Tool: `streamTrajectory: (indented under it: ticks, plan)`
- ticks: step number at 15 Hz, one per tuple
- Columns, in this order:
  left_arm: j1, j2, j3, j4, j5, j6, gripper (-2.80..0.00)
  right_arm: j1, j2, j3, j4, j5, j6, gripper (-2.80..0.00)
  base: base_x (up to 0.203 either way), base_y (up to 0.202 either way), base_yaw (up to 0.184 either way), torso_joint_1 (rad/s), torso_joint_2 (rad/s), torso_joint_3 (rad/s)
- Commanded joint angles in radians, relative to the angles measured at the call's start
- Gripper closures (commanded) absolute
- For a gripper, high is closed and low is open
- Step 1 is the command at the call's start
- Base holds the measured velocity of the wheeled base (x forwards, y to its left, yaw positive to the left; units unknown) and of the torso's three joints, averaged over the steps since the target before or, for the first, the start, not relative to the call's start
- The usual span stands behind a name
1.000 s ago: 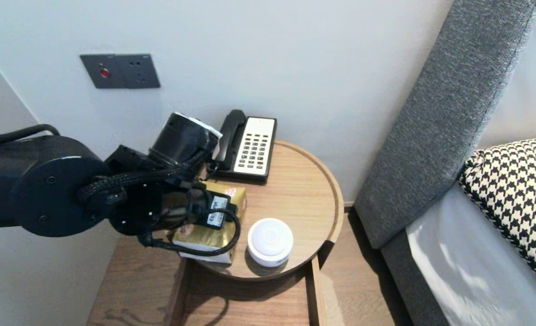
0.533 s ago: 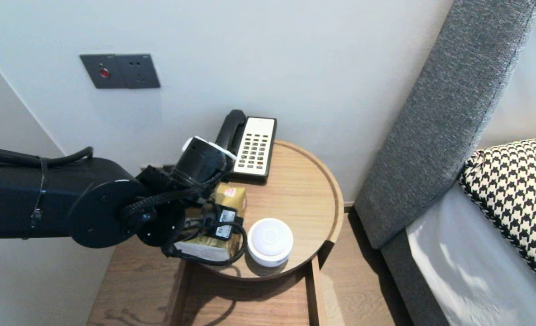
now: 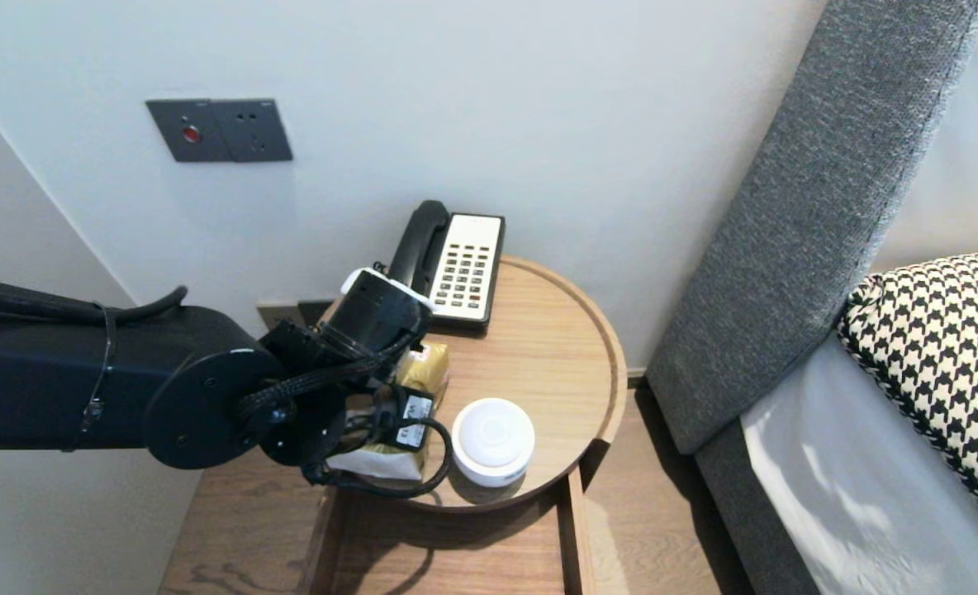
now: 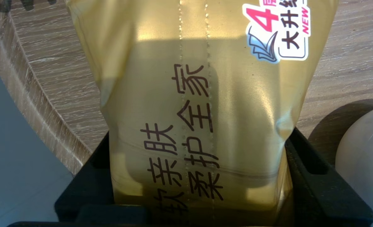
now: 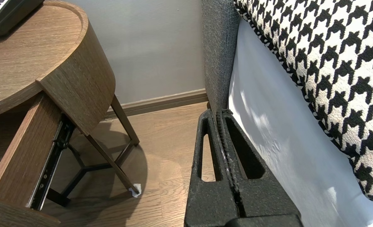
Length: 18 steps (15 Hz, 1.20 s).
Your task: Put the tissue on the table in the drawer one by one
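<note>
1. Head view: the left arm reaches in from the left over the round table [image 3: 613, 364]. The left gripper [image 3: 373, 434] is low over the table's near left part, on a gold pack [image 3: 424, 370], and the wrist hides most of that pack.
2. The pack lies flat on the tabletop with a white disc [image 3: 493, 440] just beside it on the right. A phone [image 3: 460, 268] sits near the wall behind it. An open drawer [image 3: 456, 545] shows below the table's front edge.
3. A switch plate [image 3: 219, 129] is on the wall. A grey headboard [image 3: 811, 207] and a houndstooth pillow [image 3: 943, 355] are to the right.
4. Left wrist view: the left gripper [image 4: 198, 138] has the pack [image 4: 202, 94] between its fingers [image 4: 88, 176]. Both black fingers press the pack's sides, which pinch in there, so the jaws stand fairly wide yet closed on the pack. The pack rests on the table [image 4: 32, 104], inside its rim, and the disc [image 4: 363, 157] is close by.
5. Right wrist view: the right gripper [image 5: 219, 115] is parked off the table, low beside the bed. Its fingers are pressed together and hold nothing. The headboard [image 5: 219, 47] and pillow [image 5: 331, 63] are ahead of it, with the table [image 5: 79, 72] and drawer [image 5: 19, 151] to one side.
</note>
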<state>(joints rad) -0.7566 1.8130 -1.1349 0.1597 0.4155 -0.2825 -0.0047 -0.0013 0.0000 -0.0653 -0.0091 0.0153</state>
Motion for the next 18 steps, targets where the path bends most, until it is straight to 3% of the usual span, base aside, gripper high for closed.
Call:
streamTrajectory:
  ticks: [1,5,8,11,14,16,18]
  plan:
    - [0.000,-0.041,-0.004,0.010,0.007,-0.001,0.00,0.000,-0.002,0.025,-0.001,0.000,0.000,0.00,0.000,0.000,0.000,0.000,0.00,0.000]
    - [0.000,-0.153,-0.015,0.092,0.000,0.003,0.00,0.000,-0.002,0.025,-0.001,0.000,0.000,0.00,0.000,0.000,0.000,0.000,0.00,0.000]
    - [-0.004,-0.259,-0.020,0.250,-0.038,-0.007,0.00,0.000,-0.002,0.025,-0.001,0.000,0.000,0.00,0.000,0.000,0.000,0.000,0.00,0.000]
    - [-0.009,-0.331,-0.022,0.464,-0.147,-0.079,0.00,0.000,-0.002,0.025,-0.001,0.000,0.000,0.00,0.000,0.000,0.000,0.000,0.00,0.000]
    - [-0.024,-0.356,-0.014,0.679,-0.291,-0.105,0.00,0.000,-0.002,0.025,-0.001,0.000,0.000,0.00,0.000,0.000,0.000,0.000,0.00,0.000]
    - [-0.061,-0.355,0.010,0.766,-0.377,-0.122,0.00,0.000,-0.002,0.025,-0.001,0.000,0.000,0.00,0.000,0.000,0.000,0.000,0.00,0.000]
    - [-0.087,-0.325,0.057,0.774,-0.433,-0.126,0.00,0.000,-0.002,0.025,-0.001,0.000,0.000,0.00,0.000,0.000,0.000,0.000,0.00,0.000]
